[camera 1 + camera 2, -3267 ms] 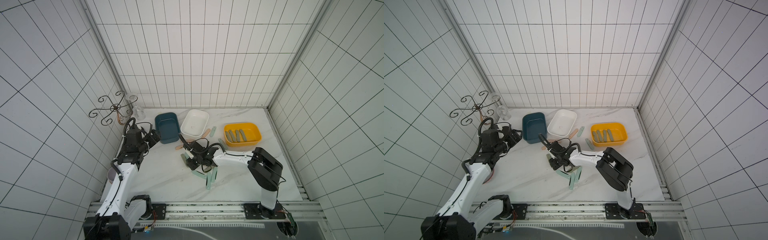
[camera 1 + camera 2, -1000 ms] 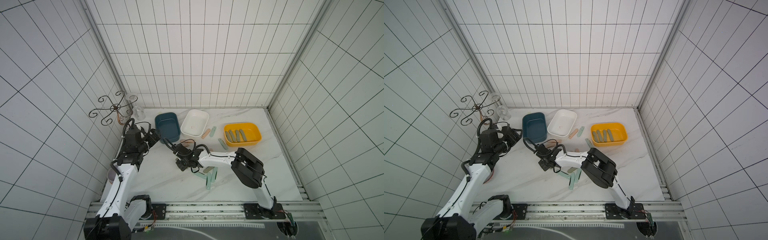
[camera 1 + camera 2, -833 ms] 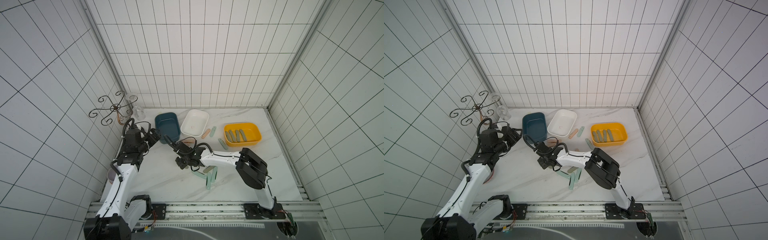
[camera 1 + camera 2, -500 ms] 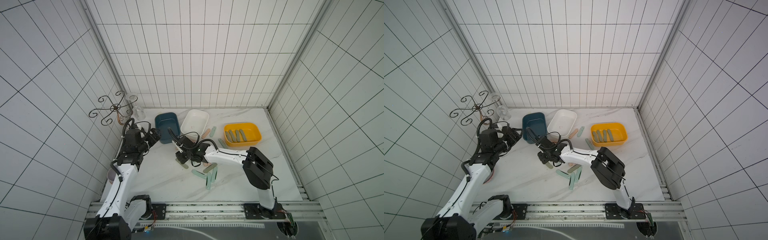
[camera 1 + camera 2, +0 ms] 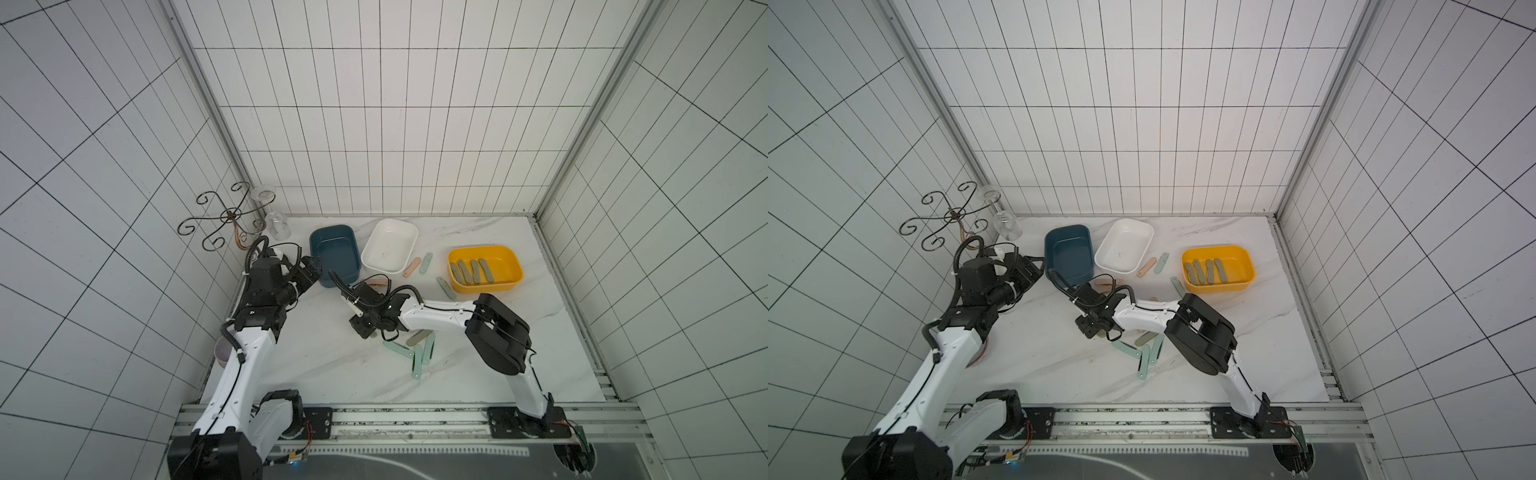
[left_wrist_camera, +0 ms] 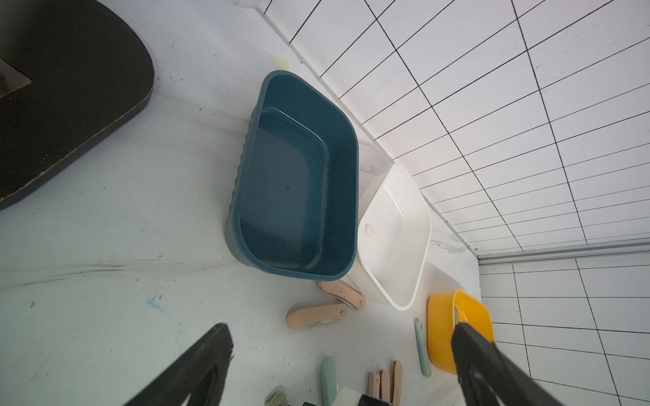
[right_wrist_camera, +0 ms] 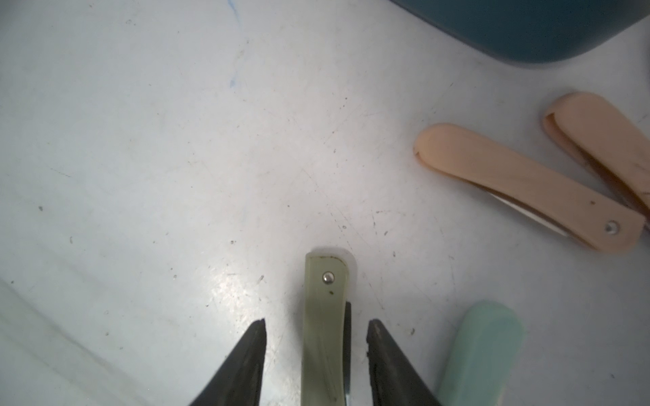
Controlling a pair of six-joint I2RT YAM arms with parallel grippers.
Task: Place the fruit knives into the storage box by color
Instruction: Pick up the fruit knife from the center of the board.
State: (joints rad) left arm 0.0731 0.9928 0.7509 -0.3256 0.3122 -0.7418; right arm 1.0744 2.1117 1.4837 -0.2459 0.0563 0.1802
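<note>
Olive-grey fruit knife (image 7: 323, 288) lies lengthwise between my right gripper's (image 7: 316, 325) narrowly parted jaws, untouched, so closing would pinch its thin sides.

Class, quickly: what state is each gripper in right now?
Left gripper: open, empty.
Right gripper: open, jaws either side of the olive-grey knife, not gripping it.

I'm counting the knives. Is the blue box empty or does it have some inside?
Empty. The blue box shows only its bare floor in the left wrist view and in both top views.
</note>
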